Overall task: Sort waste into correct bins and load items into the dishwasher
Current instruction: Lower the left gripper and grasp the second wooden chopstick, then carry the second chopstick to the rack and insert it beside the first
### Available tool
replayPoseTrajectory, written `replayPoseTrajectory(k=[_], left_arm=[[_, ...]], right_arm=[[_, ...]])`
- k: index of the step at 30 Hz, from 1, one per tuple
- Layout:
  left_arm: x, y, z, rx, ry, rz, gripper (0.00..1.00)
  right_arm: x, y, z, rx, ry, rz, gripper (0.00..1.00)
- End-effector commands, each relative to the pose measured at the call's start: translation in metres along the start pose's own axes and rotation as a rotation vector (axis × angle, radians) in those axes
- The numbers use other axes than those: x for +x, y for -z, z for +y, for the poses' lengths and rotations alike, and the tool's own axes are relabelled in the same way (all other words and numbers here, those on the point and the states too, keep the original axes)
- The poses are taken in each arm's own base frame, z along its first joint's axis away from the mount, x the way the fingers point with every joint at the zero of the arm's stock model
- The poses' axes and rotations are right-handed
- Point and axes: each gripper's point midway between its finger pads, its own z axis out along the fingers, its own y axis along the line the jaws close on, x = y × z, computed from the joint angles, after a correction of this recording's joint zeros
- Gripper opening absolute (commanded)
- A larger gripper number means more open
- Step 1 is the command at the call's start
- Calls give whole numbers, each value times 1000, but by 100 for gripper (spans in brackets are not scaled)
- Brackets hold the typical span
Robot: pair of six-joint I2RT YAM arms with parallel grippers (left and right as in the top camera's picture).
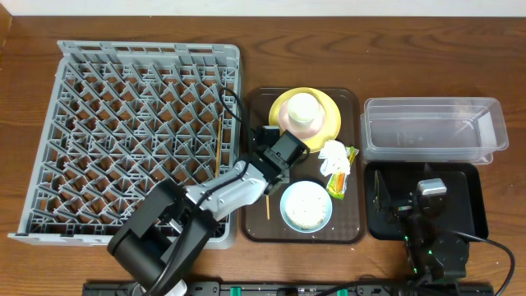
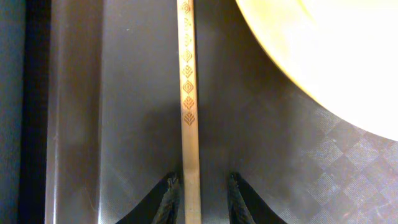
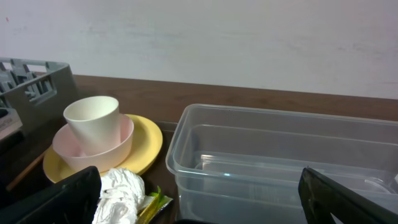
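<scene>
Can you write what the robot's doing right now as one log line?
step: chopstick pickup | left gripper: open, astride chopstick on brown tray | right gripper: open, empty, over black bin

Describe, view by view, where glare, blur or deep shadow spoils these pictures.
Overhead: evenly lit and sharp, the dish rack lattice clear. Left wrist: the yellow plate is washed out and soft, while the chopstick pattern is crisp. Right wrist: the near fingers are dark, blurred shapes, and small glints sit on the clear tub.
</scene>
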Motion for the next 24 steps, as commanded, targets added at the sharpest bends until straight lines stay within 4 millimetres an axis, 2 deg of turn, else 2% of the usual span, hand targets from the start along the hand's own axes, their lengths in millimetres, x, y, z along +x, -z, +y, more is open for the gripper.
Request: replayPoseTrajectory(k=[1, 5, 9, 15, 21, 24], left_arm=[[52, -23, 16, 14, -19, 218, 28], [52, -25, 19, 49, 10, 254, 28], [55, -24, 15, 106, -39, 289, 29], [55, -24, 16, 102, -42, 287, 29], [54, -24, 17, 96, -42, 283, 21], [54, -24, 17, 93, -44, 281, 20]], right_arm=[[1, 0, 0, 0, -8, 5, 99], [1, 0, 0, 0, -8, 5, 99], [1, 0, 0, 0, -8, 5, 99], [1, 0, 0, 0, -8, 5, 99], [1, 0, 0, 0, -8, 5, 99], [1, 0, 0, 0, -8, 5, 99]])
